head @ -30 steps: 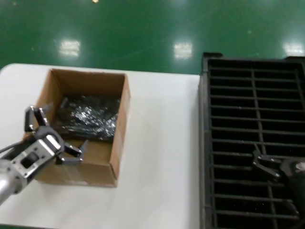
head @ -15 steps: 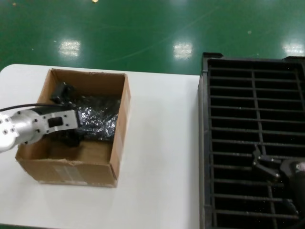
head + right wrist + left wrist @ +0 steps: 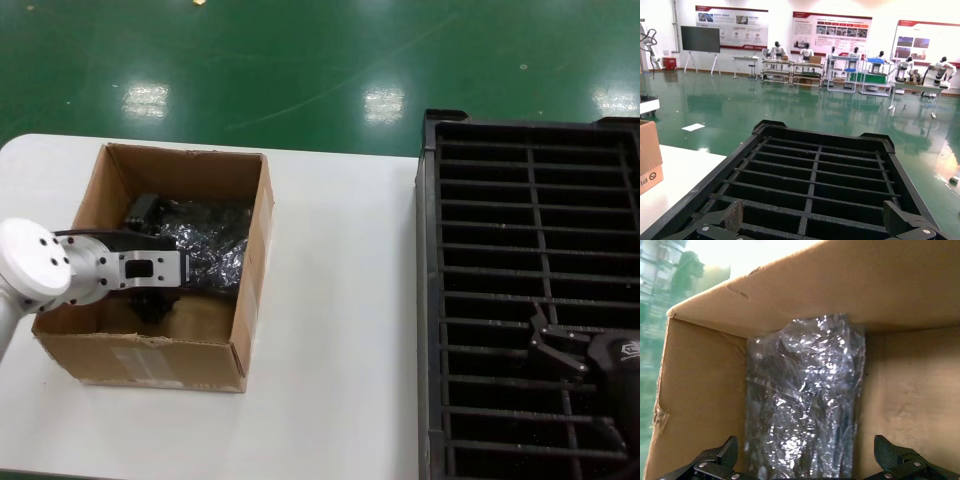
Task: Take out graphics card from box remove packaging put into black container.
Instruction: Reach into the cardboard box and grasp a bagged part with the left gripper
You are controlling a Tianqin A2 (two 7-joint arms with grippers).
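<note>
Inside the cardboard box, the left gripper hung with its fingers spread wide on either side of the crinkled bag, gripping nothing. That bag, with the graphics card dimly dark inside, lay flat on the box floor, its long axis running from the gripper toward the far wall. The slick plastic looked likely to slip or bunch if the fingers pinched only film. The right gripper, fingers apart, waited over the black crate.
</note>
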